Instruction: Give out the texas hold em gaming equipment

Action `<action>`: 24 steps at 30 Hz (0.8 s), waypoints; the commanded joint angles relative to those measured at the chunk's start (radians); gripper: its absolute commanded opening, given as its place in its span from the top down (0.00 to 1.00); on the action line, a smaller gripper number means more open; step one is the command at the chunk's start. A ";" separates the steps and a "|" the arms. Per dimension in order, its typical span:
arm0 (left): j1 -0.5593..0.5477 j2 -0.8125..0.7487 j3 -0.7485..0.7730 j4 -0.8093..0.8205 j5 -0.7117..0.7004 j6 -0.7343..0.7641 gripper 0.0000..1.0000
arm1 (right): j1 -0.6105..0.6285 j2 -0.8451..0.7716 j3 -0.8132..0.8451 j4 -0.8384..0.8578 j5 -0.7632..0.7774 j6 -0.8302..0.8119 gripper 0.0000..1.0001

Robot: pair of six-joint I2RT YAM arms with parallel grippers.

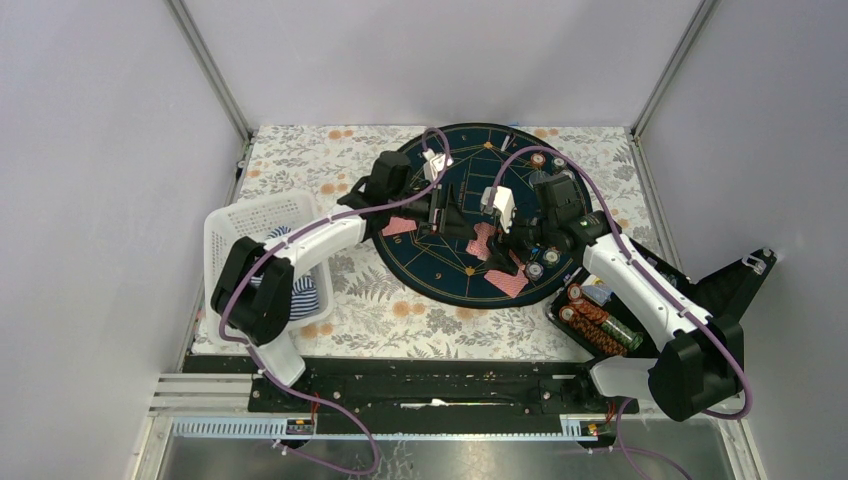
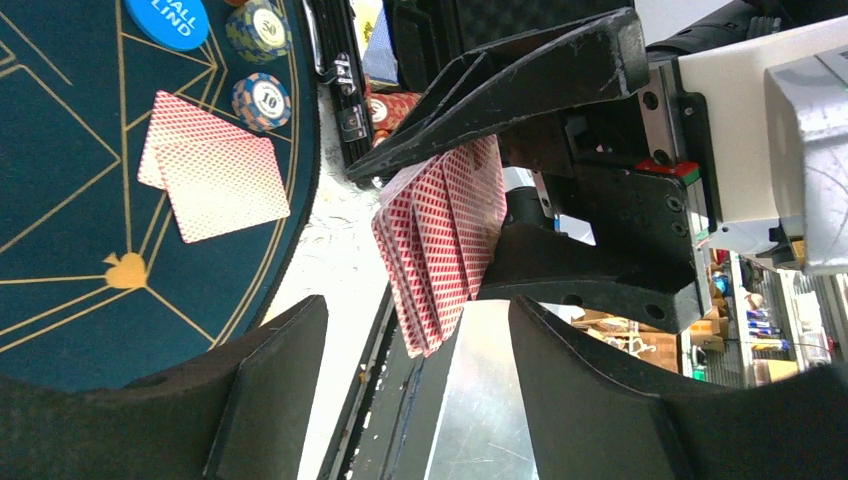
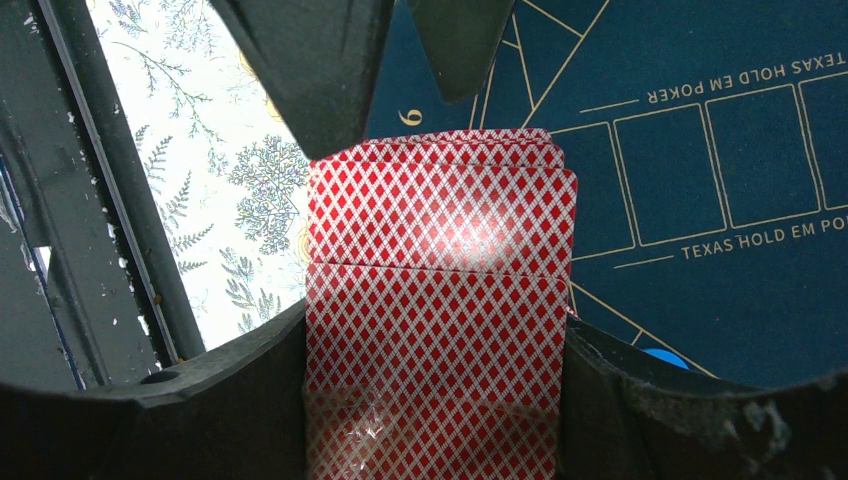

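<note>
My right gripper is shut on a fanned deck of red-backed playing cards and holds it over the round mat. My left gripper is open, its jaws on either side of the deck's far end. It holds nothing. Two pairs of cards lie face down on the mat, one at the left and one at the near edge. A blue disc and chips lie close by. More chips sit at the mat's far right. No yellow disc shows.
The round dark blue mat lies on a floral cloth. An open black case with chip stacks stands at the right. A white basket holding the striped cloth stands at the left.
</note>
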 commanded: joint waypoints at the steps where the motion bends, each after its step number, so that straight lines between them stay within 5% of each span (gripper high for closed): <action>1: -0.026 0.021 0.053 0.033 -0.008 -0.024 0.29 | 0.008 -0.019 0.010 0.027 -0.047 -0.011 1.00; 24: 0.023 -0.041 -0.022 -0.005 0.019 -0.014 0.58 | 0.012 -0.050 -0.016 0.075 -0.094 -0.036 1.00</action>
